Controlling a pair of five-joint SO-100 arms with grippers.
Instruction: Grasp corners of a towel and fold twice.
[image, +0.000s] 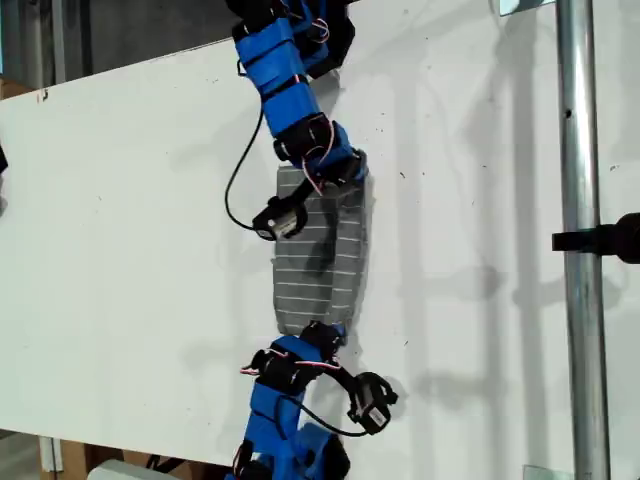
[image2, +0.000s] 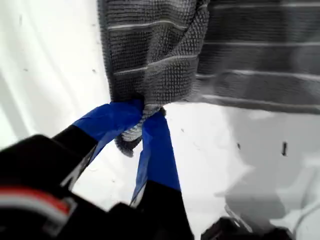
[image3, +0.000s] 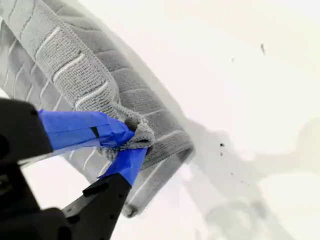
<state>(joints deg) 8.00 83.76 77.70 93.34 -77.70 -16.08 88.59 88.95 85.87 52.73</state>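
While the towel (image: 320, 250) lies as a long narrow strip on the white desk (image: 130, 220), its long axis runs between the 2 blue arms, from the one entering at the far edge of the desk to the one entering at the near edge. Both wrist views show blue-taped jaws pressed together on a bunched grey tip of cloth: the first gripper (image2: 142, 122) is clamped on 1 corner (image2: 131, 135), and the second gripper (image3: 131, 142) is clamped on another corner (image3: 137, 132). Which arm in the exterior view is first and which is second cannot be told from the wrist views alone.

In the exterior view the cloth sits near the middle of the desk, already doubled lengthwise, with each arm's gripper at 1 short end, so each arm is nearest to its own end. In the second wrist view, the held edge is lifted and curls over the layer beneath.

Judging by this, 1 fold looks done or nearly done. The next move depends on that end-to-end line: the 2 held tips would need to travel together across the strip's short width, keeping the cloth taut between them.
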